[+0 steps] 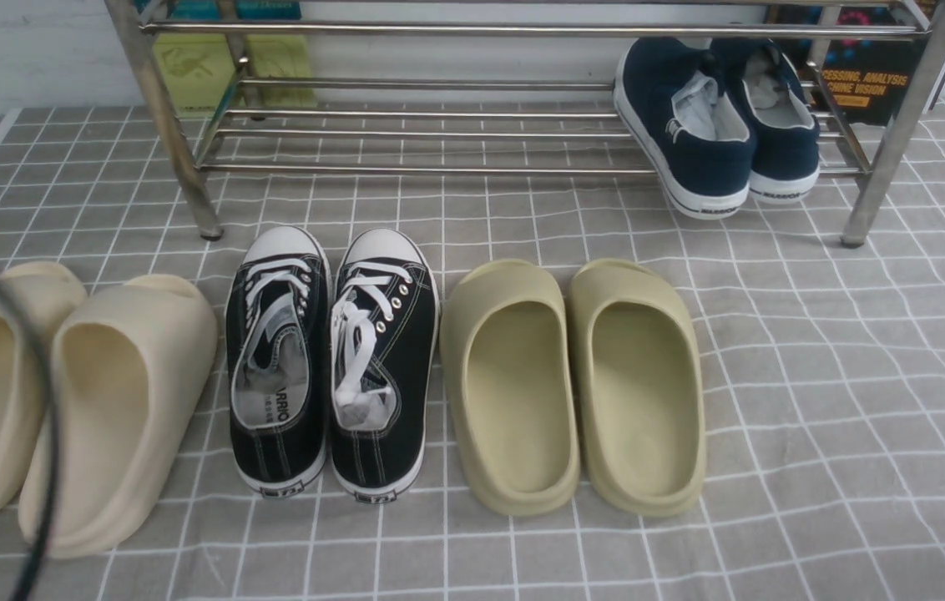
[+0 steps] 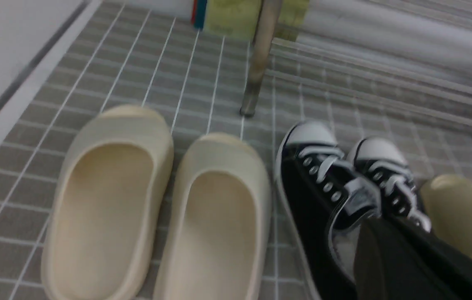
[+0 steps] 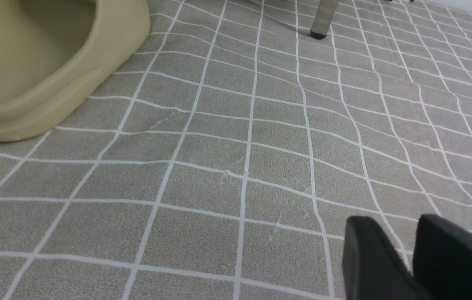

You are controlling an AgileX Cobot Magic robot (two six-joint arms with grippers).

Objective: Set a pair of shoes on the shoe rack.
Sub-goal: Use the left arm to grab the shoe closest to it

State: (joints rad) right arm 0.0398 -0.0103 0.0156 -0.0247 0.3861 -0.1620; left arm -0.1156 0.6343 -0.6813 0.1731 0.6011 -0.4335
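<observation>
Lace-up sneakers (image 1: 326, 367) stand between two pairs of slides (image 1: 573, 392), before the rack (image 1: 523, 170)

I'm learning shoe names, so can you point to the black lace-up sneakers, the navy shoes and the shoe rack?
Black lace-up sneakers (image 1: 378, 242): front view, right sneaker's white toe cap.
Navy shoes (image 1: 654, 92): front view, left shoe's side.
Shoe rack (image 1: 898, 138): front view, right front leg.
</observation>
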